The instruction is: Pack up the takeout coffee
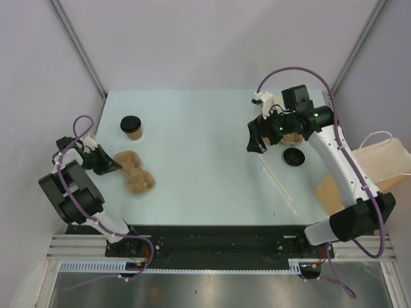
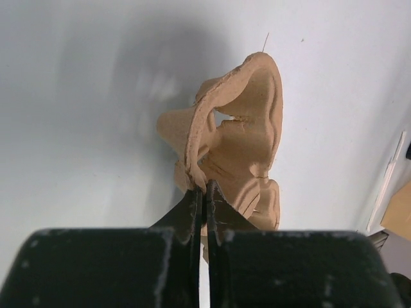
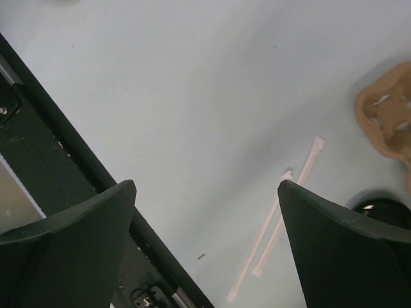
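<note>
**Carrier pinched on the left, one lidded cup standing ready**

At the far left the left gripper (image 2: 204,196) is clamped tight on the rim of the moulded cup carrier (image 1: 135,173), with the thin pulp edge squeezed between its fingertips. The rest of the carrier lies on the table (image 1: 192,141). Just beyond it, apart from both arm and carrier, stands a lidded cup (image 1: 131,127) — upright, kraft-brown, its black top pressed on.

Toward the right, two paper-wrapped straws (image 3: 276,226) lie side by side near the front of the table. Above that part of the table the right gripper (image 3: 207,192) hangs with its fingers spread wide and nothing between them. Close by, a loose black lid (image 1: 294,156) lies flat on the table. Next to it a brown shape (image 3: 385,115) sits partly under the arm; whether it is the second cup or another carrier I cannot tell. The paper bag (image 1: 379,163) stands at the far right, on the table's front corner.

The cup is probably light and thin-walled, so it should give under a hard squeeze. The plastic lid looks slick and could pop off if gripped there. The best hold seems to be around the paper wall just beneath the rolled rim, where it is stiffest — firm but gentle, and kept upright in case there is liquid inside.
</note>
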